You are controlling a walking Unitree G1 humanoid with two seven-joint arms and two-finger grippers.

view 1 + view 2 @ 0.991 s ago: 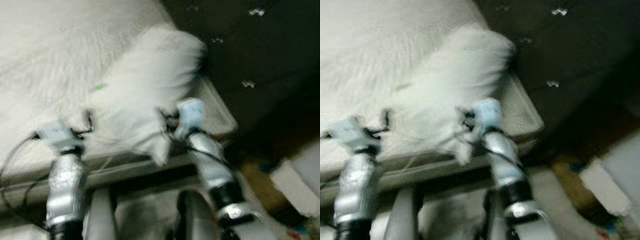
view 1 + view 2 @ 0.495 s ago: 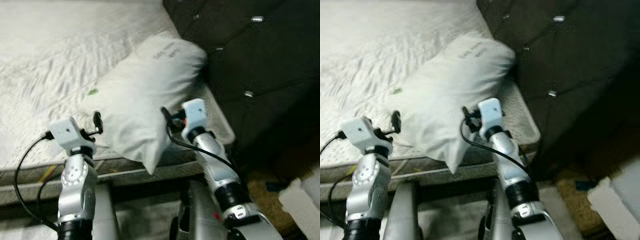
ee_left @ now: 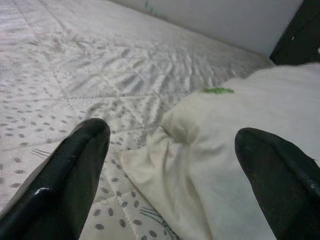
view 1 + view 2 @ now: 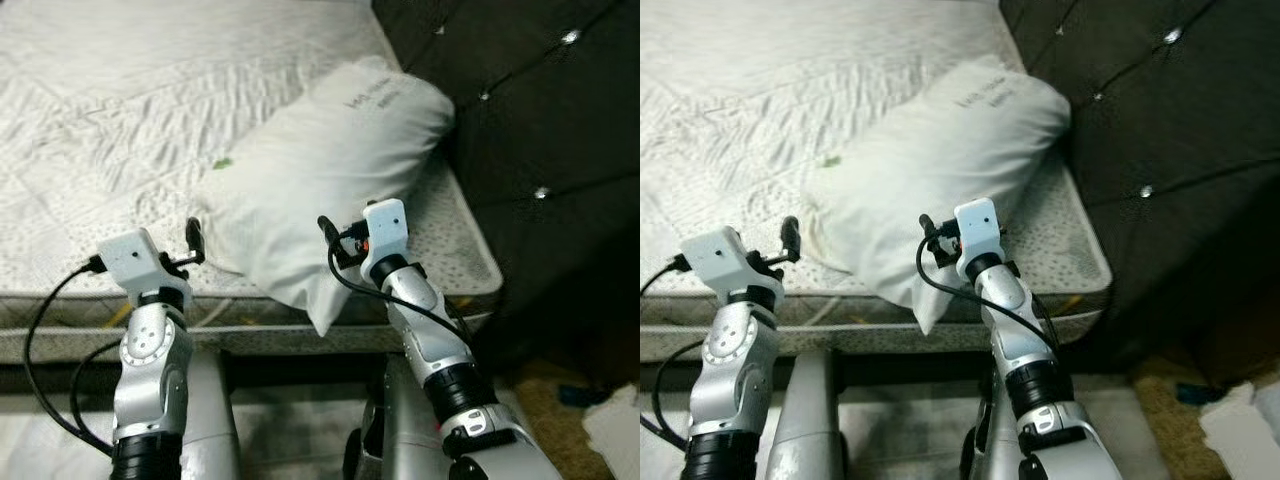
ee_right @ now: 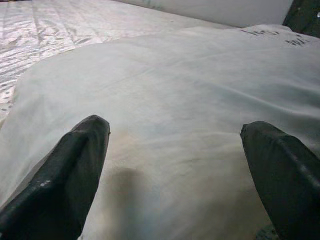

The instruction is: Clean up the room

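Observation:
A white pillow [image 4: 330, 150] lies on the mattress [image 4: 120, 100] at its near right corner, its far end against the dark headboard [image 4: 540, 100]. Its near corner hangs over the bed's edge, and a small green mark [image 4: 222, 163] sits on its left side. My left gripper [image 4: 195, 245] is open just left of the pillow's near edge, above the mattress; in the left wrist view its open span [image 3: 172, 135] frames that edge [image 3: 225, 115]. My right gripper [image 4: 330, 245] is open at the pillow's near right side, with the pillow [image 5: 175, 75] lying between and beyond its fingers.
The tufted headboard rises along the right. The bed's rail [image 4: 60, 345] runs across in front of my arms. On the dark floor at the lower right lie a white sheet [image 4: 615, 430] and a small blue thing [image 4: 578, 395].
The view has steadied and shifted, so the bed sits further right in the picture. Both arms keep about the same place at the pillow's near end, and the pillow stays on the mattress.

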